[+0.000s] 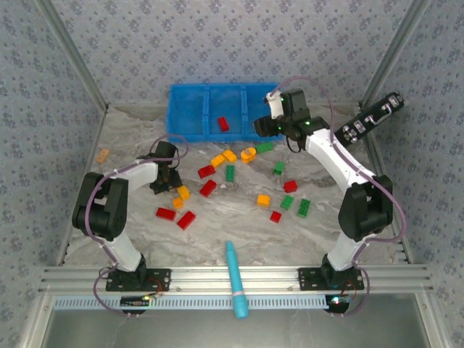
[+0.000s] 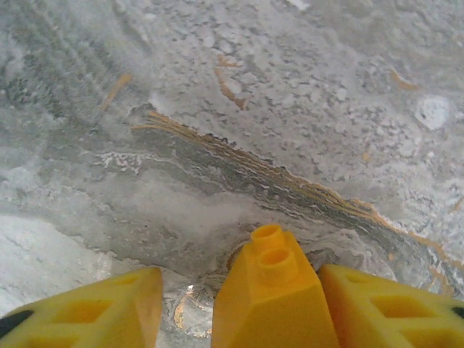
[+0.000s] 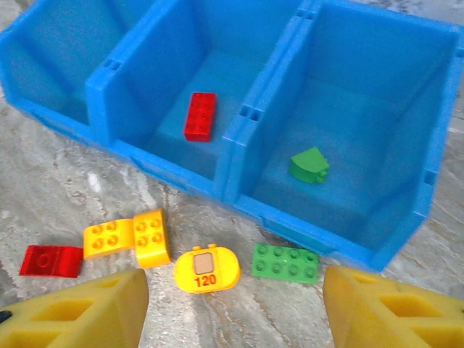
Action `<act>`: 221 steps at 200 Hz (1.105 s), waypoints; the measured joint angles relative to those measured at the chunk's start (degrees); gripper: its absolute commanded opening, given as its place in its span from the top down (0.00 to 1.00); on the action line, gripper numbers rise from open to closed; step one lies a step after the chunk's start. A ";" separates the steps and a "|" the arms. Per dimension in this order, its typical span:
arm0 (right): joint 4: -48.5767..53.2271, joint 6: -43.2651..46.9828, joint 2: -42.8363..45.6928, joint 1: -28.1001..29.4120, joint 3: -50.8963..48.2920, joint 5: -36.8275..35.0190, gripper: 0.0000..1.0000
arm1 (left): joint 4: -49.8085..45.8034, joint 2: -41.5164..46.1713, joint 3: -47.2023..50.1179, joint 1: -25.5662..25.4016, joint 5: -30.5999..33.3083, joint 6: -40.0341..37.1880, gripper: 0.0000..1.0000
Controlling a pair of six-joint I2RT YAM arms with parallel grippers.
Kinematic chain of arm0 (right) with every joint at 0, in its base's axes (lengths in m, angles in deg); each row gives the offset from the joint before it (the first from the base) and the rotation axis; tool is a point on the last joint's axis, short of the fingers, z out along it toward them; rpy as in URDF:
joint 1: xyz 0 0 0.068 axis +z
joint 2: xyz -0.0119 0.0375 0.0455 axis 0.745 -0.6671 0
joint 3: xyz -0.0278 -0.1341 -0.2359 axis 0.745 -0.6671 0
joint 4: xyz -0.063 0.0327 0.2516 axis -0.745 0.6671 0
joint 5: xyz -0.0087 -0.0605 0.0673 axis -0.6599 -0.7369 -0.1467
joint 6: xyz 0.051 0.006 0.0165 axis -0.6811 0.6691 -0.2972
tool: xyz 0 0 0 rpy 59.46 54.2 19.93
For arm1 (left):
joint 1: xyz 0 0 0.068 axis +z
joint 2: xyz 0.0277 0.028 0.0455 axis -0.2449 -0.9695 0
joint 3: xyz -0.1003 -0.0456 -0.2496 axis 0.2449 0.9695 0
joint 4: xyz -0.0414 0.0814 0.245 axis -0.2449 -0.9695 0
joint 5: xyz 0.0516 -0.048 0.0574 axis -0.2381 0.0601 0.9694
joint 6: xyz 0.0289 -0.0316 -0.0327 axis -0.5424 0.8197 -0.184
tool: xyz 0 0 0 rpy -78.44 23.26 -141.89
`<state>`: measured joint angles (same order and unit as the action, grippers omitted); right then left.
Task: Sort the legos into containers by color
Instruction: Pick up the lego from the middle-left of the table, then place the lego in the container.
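Orange-yellow brick point(image 2: 272, 290) sits between the left hand point(image 2: 243, 315) fingers, touching one, gap beside the other; clamped or not, cannot tell. Right hand point(image 3: 235, 312) spread wide, empty, before blue bin point(image 3: 239, 138). Red brick point(image 3: 200, 116) in middle compartment, green piece point(image 3: 309, 165) in right. Advice: confirm a square, firm squeeze before lifting; yellow likely belongs in left compartment.
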<state>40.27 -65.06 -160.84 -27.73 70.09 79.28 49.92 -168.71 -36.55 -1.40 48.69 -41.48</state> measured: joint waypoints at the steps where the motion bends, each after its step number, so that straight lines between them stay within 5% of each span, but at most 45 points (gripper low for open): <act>1: 0.00 0.00 0.04 -0.02 -0.04 -0.07 0.33 | 0.00 0.00 0.00 0.02 0.02 -0.07 0.51; 48: 0.85 -2.05 5.62 -2.08 -5.73 -3.15 0.33 | 0.17 0.00 -0.13 0.09 -0.35 -0.46 0.65; 95: 6.19 -9.05 16.13 -9.66 -20.41 -3.96 0.32 | -2.86 -0.20 -5.70 0.11 -2.12 -5.03 0.70; 158: 7.67 -19.02 23.67 -8.81 -37.86 -0.83 0.31 | -5.60 -1.49 -26.53 0.52 -2.89 -9.05 0.70; 221: -0.66 -22.58 21.84 -7.10 -39.45 1.25 0.26 | -2.45 -20.26 -49.18 0.57 -3.87 -9.86 0.69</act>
<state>39.61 -87.64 -139.00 -34.83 30.64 80.52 47.47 -188.97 -85.73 -0.83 44.82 -51.34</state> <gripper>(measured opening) 0.730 0.350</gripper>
